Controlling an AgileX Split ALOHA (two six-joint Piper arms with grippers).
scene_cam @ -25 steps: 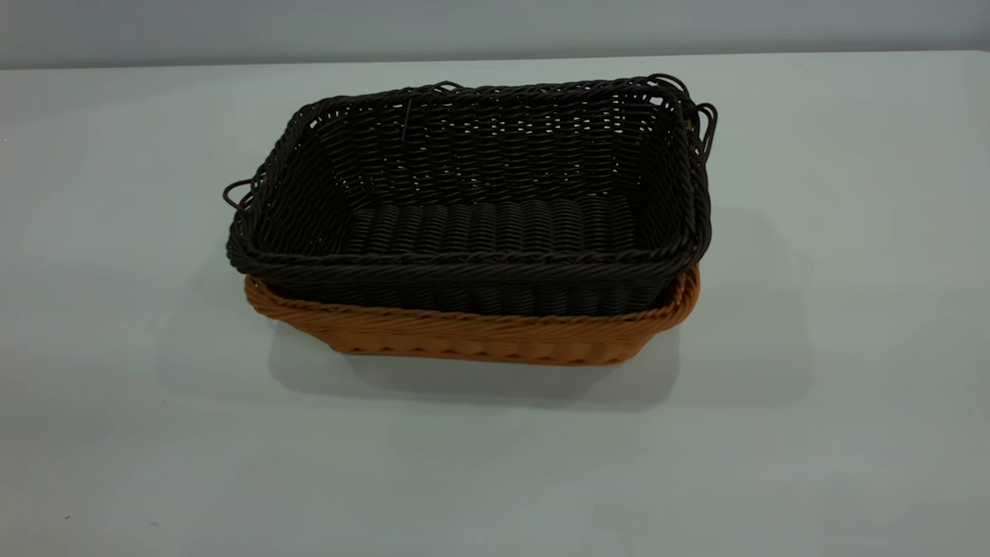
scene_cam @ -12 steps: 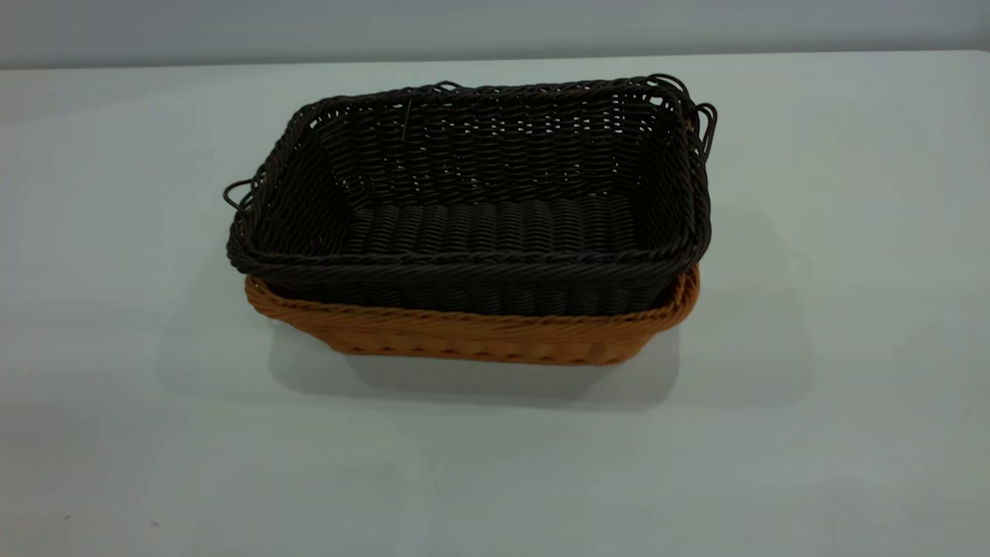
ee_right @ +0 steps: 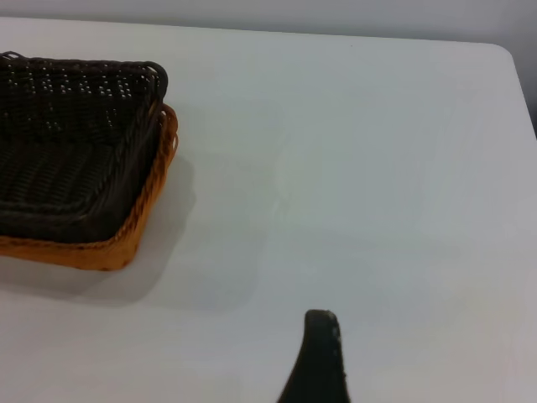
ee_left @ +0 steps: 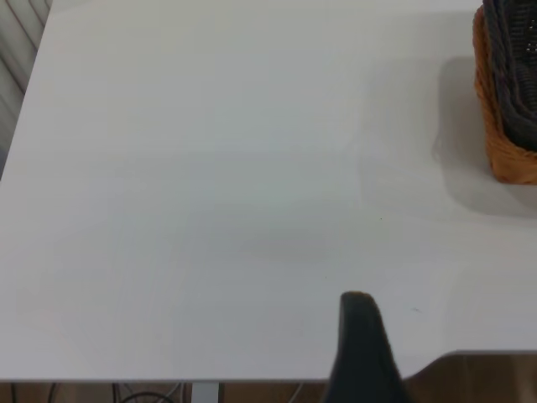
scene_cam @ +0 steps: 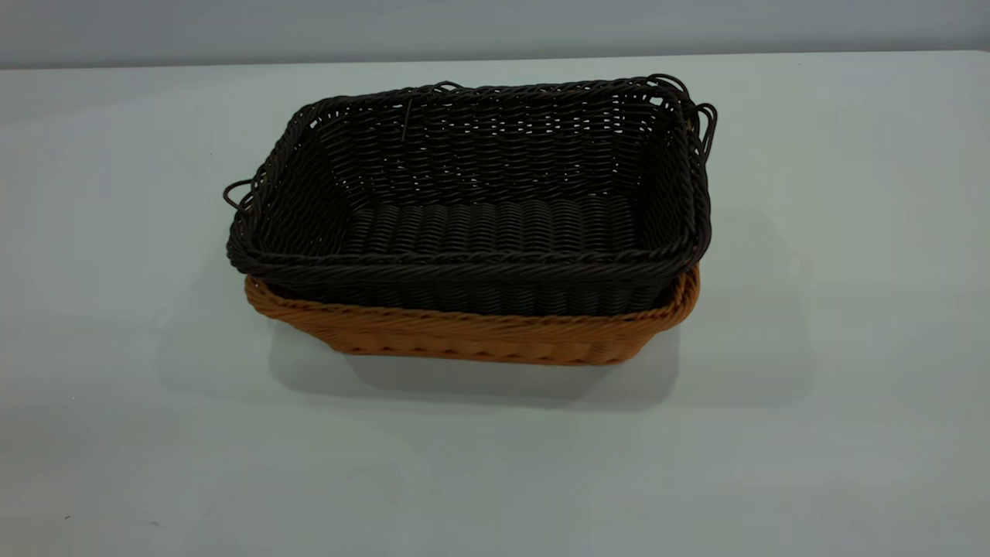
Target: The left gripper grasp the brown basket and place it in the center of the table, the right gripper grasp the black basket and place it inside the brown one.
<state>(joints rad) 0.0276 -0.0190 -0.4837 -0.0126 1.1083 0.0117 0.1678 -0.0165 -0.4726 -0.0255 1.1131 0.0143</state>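
The black basket (scene_cam: 495,224) sits nested inside the brown basket (scene_cam: 479,336) at the middle of the white table (scene_cam: 812,387); only the brown one's rim and lower wall show beneath it. Neither arm appears in the exterior view. In the left wrist view, a dark part of my left gripper (ee_left: 359,336) hangs over the table's near edge, far from the brown basket (ee_left: 503,151) and the black basket (ee_left: 516,75). In the right wrist view, my right gripper (ee_right: 321,353) hovers over bare tabletop, well apart from the black basket (ee_right: 67,143) and the brown basket (ee_right: 126,235). Nothing is held.
The table's edge (ee_left: 470,357) runs close to the left gripper, with floor and cables below it. A rounded table corner (ee_right: 503,50) lies far from the right gripper. A pale wall (scene_cam: 495,27) stands behind the table.
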